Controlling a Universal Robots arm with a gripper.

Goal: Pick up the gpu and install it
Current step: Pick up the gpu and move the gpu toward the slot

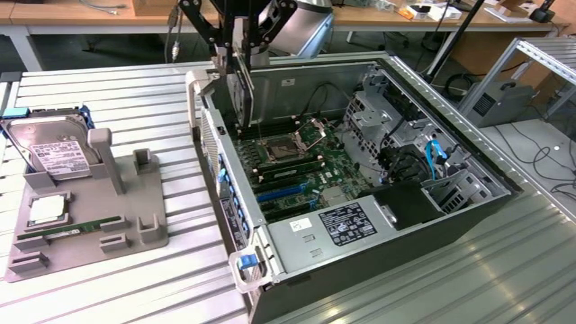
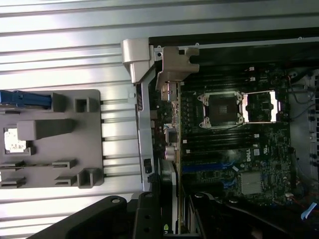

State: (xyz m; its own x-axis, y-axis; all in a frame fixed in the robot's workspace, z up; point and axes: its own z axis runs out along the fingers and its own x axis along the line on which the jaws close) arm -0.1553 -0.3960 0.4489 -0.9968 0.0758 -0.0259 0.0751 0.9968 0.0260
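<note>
The gpu (image 1: 241, 94) is a thin dark card with a silver end bracket. It hangs upright and edge-on above the open computer case (image 1: 504, 185), close to the case wall on the exterior view's left. My gripper (image 1: 239, 48) is shut on its upper edge. The card's lower end reaches down toward the motherboard (image 1: 297, 169), beside the CPU socket; it does not touch yet. In the wrist view, the gpu (image 2: 170, 99) runs away from my gripper (image 2: 167, 219), its bracket lying along the case wall (image 2: 142, 124).
A grey fixture tray (image 1: 135, 202) on the exterior view's left holds a silver hard drive (image 1: 54, 155), a green memory stick (image 1: 72, 231) and a CPU (image 1: 45, 210). The power supply (image 1: 347, 226) and drive cages (image 1: 387, 128) crowd the case. All of it rests on a slatted metal table (image 1: 117, 94).
</note>
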